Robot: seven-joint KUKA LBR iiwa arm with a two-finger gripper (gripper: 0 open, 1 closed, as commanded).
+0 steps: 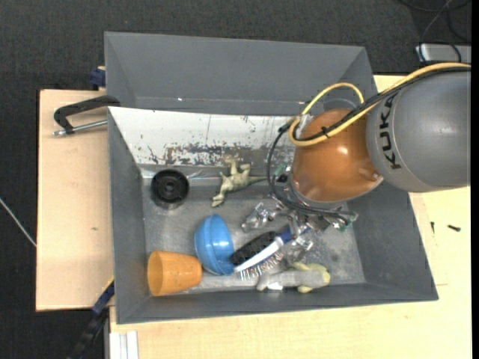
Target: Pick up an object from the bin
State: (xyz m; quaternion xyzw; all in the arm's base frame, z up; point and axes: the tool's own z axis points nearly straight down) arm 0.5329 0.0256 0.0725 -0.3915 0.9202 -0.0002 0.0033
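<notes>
The KUKA arm [430, 137] is reaching into the grey bin [127, 223] from the right, with its orange wrist cover [329, 163] and a yellow cable [338, 90] looping over the top. The gripper [301, 234] is hanging low under that cover, right down in the clutter at the front-right of the bin floor. Honestly I can't tell whether the jaws are apart or together, since the cover and the junk around them are hiding too much, and I can't see anything clearly held.

The things nearest to it are a white-and-blue brush [263, 258] lying at a slant just to its left, a black handle-like piece [253, 246] lying right alongside the brush, and some shiny crinkled bits [260, 215] just behind those. A pale cream toy [303, 277] is lying along the front wall, just below the gripper.

Further left, a blue bowl [213, 244] is tipping on its side and touching the black piece. An orange cup [172, 272] is lying on its side in the front-left corner, near the bowl. Toward the back, a black round cap-like thing [170, 186] is sitting by the left wall, and a beige animal figure [234, 178] is lying near the back wall, well apart from the gripper.
</notes>
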